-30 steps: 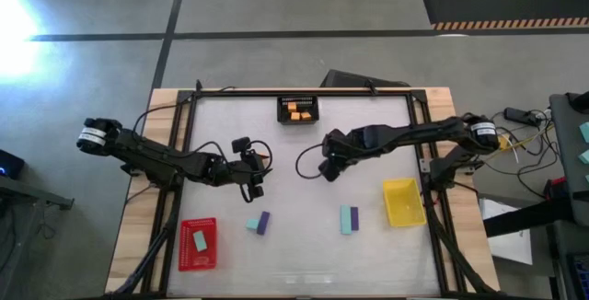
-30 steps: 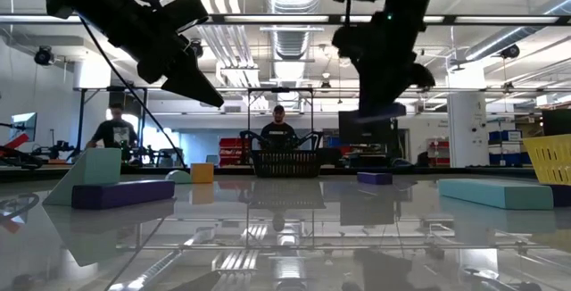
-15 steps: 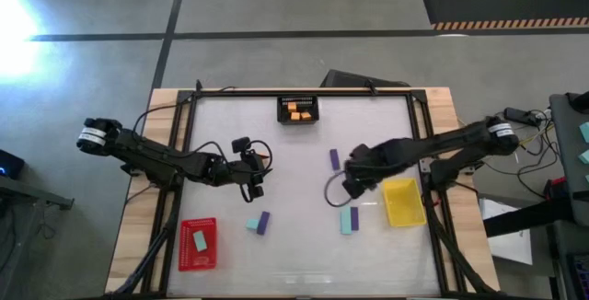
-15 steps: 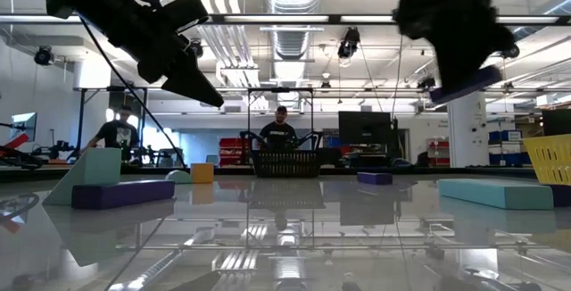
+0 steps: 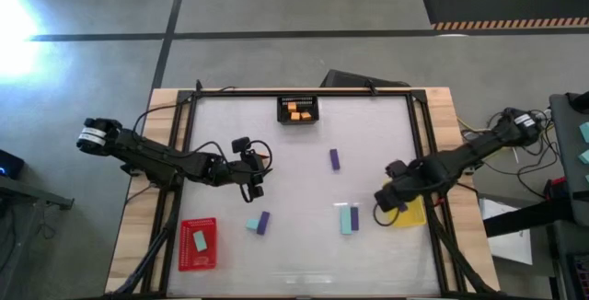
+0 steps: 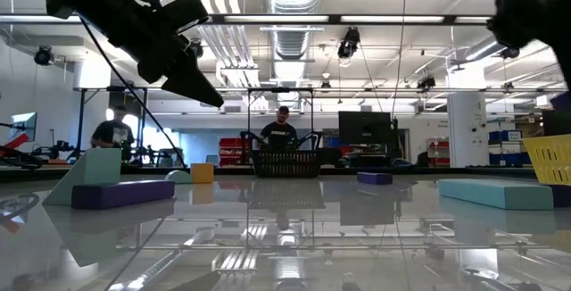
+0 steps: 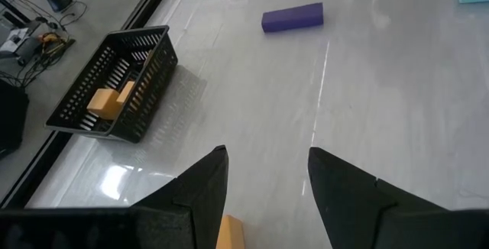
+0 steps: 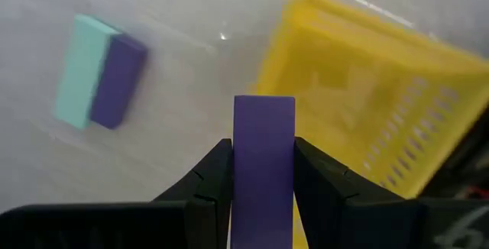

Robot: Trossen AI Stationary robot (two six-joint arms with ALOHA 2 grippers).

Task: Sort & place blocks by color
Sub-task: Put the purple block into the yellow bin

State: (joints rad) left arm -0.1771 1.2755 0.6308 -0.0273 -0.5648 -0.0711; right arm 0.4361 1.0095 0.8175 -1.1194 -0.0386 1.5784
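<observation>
Sorting partly done: orange blocks (image 5: 296, 113) sit in the black basket (image 5: 298, 100), one teal block (image 5: 199, 241) in the red tray (image 5: 198, 261).

Right gripper (image 8: 263, 195) is clamped on a purple block (image 8: 263, 157), at the yellow bin's (image 8: 367, 88) near edge.

Left gripper (image 7: 263, 176) hovers mid-table, fingers apart, empty, an orange block (image 7: 229, 232) just beneath.

Left to sort: lone purple block, loose orange block and two teal-purple pairs (image 5: 349, 219) (image 5: 259, 224). Table centre is open; the bin rim looks like the tight spot.
</observation>
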